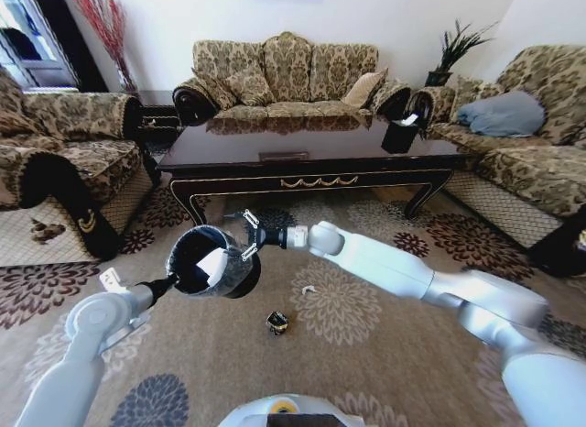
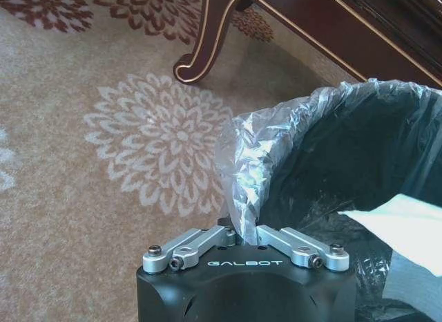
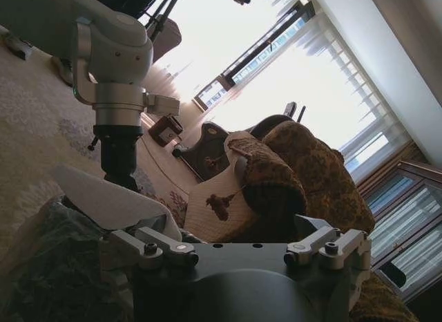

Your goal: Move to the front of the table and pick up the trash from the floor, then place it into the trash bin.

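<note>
The long dark coffee table [image 1: 302, 147] spans the room at twelve o'clock from the robot, a small black box [image 1: 400, 134] with white tissue on its far right end. On the patterned carpet [image 1: 366, 354] before it, the black trash bin [image 1: 212, 260] with its clear plastic liner [image 2: 242, 156] is held tilted off the floor at about eleven o'clock. The left gripper [image 2: 243, 233] has its fingers [image 2: 200, 242] pinched together on the bin's rim and liner. A white paper tissue [image 2: 407, 229] lies inside the bin. The right gripper [image 1: 247, 235] reaches in from three o'clock to the bin's mouth; its fingers [image 3: 155, 247] stand spread apart, holding nothing. A small dark lump [image 1: 277, 322] of trash sits on the carpet at twelve o'clock, close to the robot, and a tiny white scrap [image 1: 308, 289] lies just beyond it.
</note>
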{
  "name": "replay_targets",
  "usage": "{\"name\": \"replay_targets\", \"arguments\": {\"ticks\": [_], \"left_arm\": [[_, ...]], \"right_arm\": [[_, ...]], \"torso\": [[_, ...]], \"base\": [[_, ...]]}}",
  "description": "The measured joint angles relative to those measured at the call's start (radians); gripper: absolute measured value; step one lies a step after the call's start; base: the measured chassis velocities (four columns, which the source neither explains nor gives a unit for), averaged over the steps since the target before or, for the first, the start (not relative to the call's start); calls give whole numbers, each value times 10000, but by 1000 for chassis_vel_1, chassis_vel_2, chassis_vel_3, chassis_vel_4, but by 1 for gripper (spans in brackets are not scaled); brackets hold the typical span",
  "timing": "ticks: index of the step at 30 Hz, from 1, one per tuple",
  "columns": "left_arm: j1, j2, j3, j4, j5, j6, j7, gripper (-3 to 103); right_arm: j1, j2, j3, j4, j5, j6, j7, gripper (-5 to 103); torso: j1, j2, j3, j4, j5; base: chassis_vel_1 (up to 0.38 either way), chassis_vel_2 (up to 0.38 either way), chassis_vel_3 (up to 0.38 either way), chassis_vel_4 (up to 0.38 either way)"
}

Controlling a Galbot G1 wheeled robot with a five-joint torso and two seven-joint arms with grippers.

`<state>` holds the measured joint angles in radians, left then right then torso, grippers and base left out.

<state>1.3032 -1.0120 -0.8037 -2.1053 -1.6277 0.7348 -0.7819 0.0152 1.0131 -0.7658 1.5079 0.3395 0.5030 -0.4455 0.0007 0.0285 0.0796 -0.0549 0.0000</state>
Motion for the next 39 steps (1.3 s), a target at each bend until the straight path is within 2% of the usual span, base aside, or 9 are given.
{"name": "replay_targets", "arguments": {"ticks": [4, 11, 15, 19, 23, 24, 31, 35, 39], "left_arm": [[29, -9, -8, -19, 11, 0, 0, 0], [68, 8, -16, -24, 73, 0, 9, 0], [65, 30, -28, -30, 73, 0, 15, 0], [101, 28, -56, -35, 91, 0, 20, 0], [323, 37, -245, 11, 241, 2, 26, 0], [323, 37, -245, 11, 241, 2, 26, 0], [637, 366, -810, -173, -107, 8, -295, 0], [852, 486, -1336, -264, -387, 7, -474, 0], [995, 572, -1901, -279, -657, 8, -528, 0]], "right_arm": [[22, -68, 1, 68, 16, -113, -185, 100], [-54, -337, -509, 379, 1551, -1505, -196, 100], [-26, -382, -587, 418, 1998, -1789, -116, 100], [-21, -473, -522, 483, 2567, -1966, 355, 100], [-355, -882, -153, 737, 3695, -2508, 1499, 100], [-355, -882, -153, 737, 3695, -2508, 1499, 100], [-1534, -1638, 407, 697, 4227, -4258, 3499, 100], [-2299, -1806, 527, 563, 4484, -4773, 4057, 100], [-3019, -1790, 539, 238, 4437, -4827, 4111, 100]], "torso": [[0, 0, 0, -1, 0], [0, 0, 0, -1, 0], [0, 0, 0, -1, 0], [0, 0, 0, 0, 0], [0, 0, 0, 1, 0], [0, 0, 0, 1, 0], [0, 0, 0, -4, 2], [0, 2, 0, -3, 2], [0, 2, -1, 1, 1]], "base": [[0, 0, 0, 0], [0, 0, 0, 0], [0, 0, 0, 0], [0, 0, 0, 0], [0, 0, 0, 0], [0, 0, 0, 0], [0, 0, 0, 0], [0, 0, 0, 0], [0, 0, 0, 0]]}}
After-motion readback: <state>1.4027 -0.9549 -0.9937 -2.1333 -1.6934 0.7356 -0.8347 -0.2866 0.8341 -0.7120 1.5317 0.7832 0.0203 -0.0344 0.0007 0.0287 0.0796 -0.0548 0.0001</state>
